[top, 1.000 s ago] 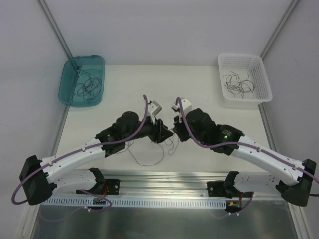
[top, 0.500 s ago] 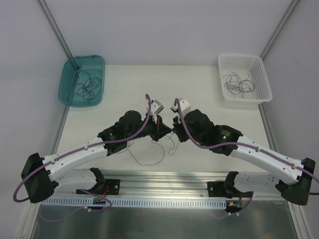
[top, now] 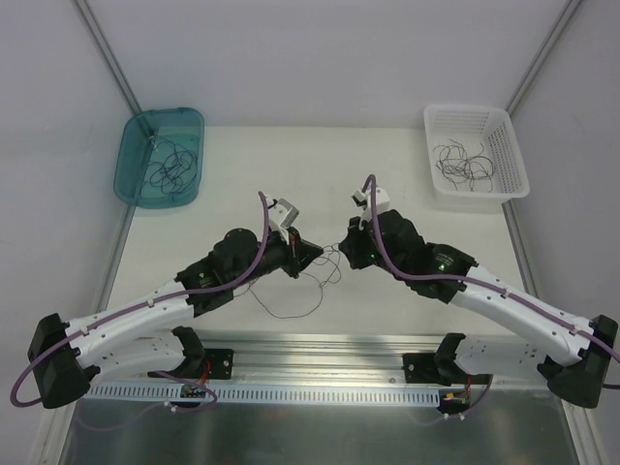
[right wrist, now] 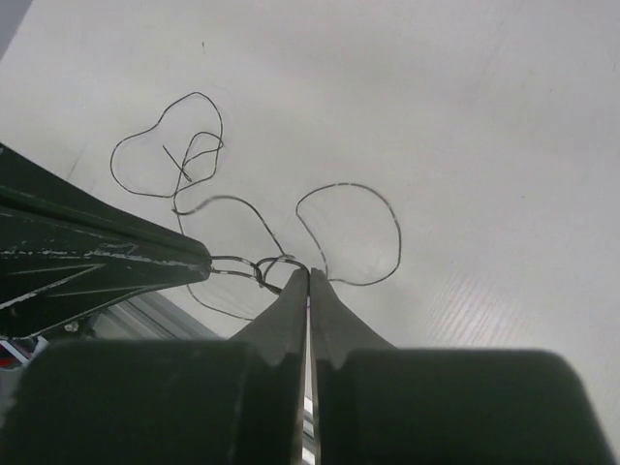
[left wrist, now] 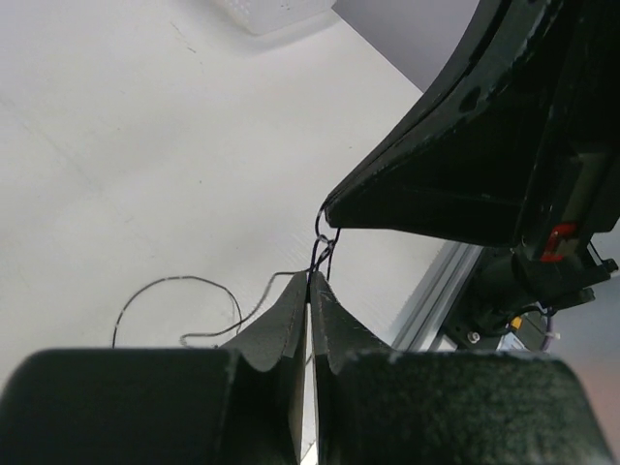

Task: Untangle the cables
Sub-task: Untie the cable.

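As it is seen from above, table [top: 387, 174]: a pale surface is shown, with the cables [top: 327, 256] held just above its near middle, between the two arms.
Left arm [top: 145, 310]: it is stretched from the near left corner inward to the centre (a lilac hose [top: 260, 218] is run along it).
Right arm [top: 513, 305]: it is stretched inward from the near right corner, with its wrist turned to face the left arm's wrist.
Teal bin [top: 131, 179]: it is set at the far left corner of the table, and some thin dark cables are seen curled inside it.
White basket [top: 513, 155]: it is set at the far right corner, and more curled cables are seen inside it.
Left gripper [left wrist: 310, 283]: its fingers are pressed flat together with no gap seen, and a thin cable is pinched at the very tips.
Right gripper [right wrist: 308, 276]: its fingers are likewise closed flat together, and a small twisted knot of cable is gripped at the tips.
Cables, held part: a short knotted stretch is drawn between the two gripper tips, which are close together but apart.
Cables, loose part: from the knot, open loops are trailed down onto the table toward its near edge, the widest one lying on the left arm's side.
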